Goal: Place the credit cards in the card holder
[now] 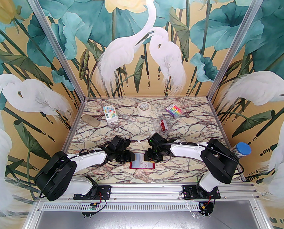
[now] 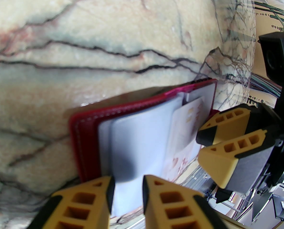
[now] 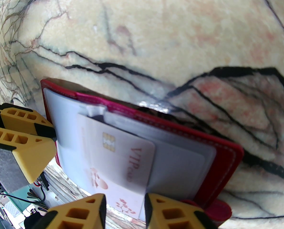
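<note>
Two-arm station seen from above, with wrist close-ups. The card holder (image 1: 138,162) lies open on the marble table (image 1: 137,127), near the front edge and midway between the arm bases, red cover down and pale sleeves up. The left arm (image 1: 89,158) rises from its base, folds at the elbow and reaches low towards the centre, which brings the left gripper (image 1: 130,156) to the holder's left edge. The right arm (image 1: 187,148) mirrors this pose, and the right gripper (image 1: 148,157) sits at the holder's right edge, so the two wrists face each other across it. In the left wrist view the fingers stand a little apart, and a lifted translucent sleeve leaf (image 2: 137,139) runs into the gap between them. Whether they clamp the leaf cannot be told. In the right wrist view the fingers likewise show a gap. A pale credit card (image 3: 122,156) bearing a gold chip and red lettering lies on the sleeves, its far end uncovered and its near end running towards the gap. A grip on it cannot be told. Farther back on the table, well apart from the arms, are a clear plastic box (image 1: 162,125), a roll of tape (image 1: 144,107) and a rainbow-striped packet (image 1: 173,110).
</note>
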You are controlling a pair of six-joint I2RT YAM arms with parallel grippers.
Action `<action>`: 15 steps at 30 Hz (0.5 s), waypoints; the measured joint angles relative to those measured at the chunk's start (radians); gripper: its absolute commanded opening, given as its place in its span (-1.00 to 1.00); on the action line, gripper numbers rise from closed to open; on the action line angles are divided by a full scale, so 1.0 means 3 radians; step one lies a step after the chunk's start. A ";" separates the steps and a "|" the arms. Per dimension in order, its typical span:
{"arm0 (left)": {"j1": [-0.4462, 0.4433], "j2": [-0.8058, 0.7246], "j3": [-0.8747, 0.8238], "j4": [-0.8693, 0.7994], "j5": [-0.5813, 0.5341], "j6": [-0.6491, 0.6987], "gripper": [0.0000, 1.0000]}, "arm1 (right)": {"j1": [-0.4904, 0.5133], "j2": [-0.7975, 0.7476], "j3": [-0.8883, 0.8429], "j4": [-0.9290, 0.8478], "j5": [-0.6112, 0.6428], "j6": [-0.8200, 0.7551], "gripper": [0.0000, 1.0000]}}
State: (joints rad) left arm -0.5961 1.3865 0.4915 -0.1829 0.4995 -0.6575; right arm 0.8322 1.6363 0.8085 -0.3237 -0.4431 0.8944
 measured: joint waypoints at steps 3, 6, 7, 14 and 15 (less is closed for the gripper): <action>0.0000 0.0001 0.0001 0.0000 0.0000 0.0001 -0.44 | 0.0000 0.0001 0.0022 -0.0058 0.0025 0.0000 -0.36; 0.0000 0.0001 0.0001 0.0000 0.0001 0.0001 -0.44 | 0.0005 0.0001 0.0046 -0.0103 0.0050 0.0001 -0.36; 0.0000 0.0001 0.0001 0.0000 0.0000 0.0001 -0.44 | 0.0006 0.0001 0.0051 -0.0111 0.0058 0.0000 -0.36; 0.0000 0.0004 0.0001 0.0000 0.0001 0.0001 -0.44 | 0.0045 0.0094 0.0121 -0.0114 0.0069 0.0001 -0.39; 0.0000 0.0004 0.0001 0.0000 0.0001 0.0001 -0.44 | 0.0045 0.0100 0.0127 -0.0116 0.0066 0.0001 -0.39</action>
State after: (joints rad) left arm -0.5961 1.3876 0.4919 -0.1829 0.4999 -0.6571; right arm 0.8455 1.6665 0.8467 -0.3584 -0.4232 0.8948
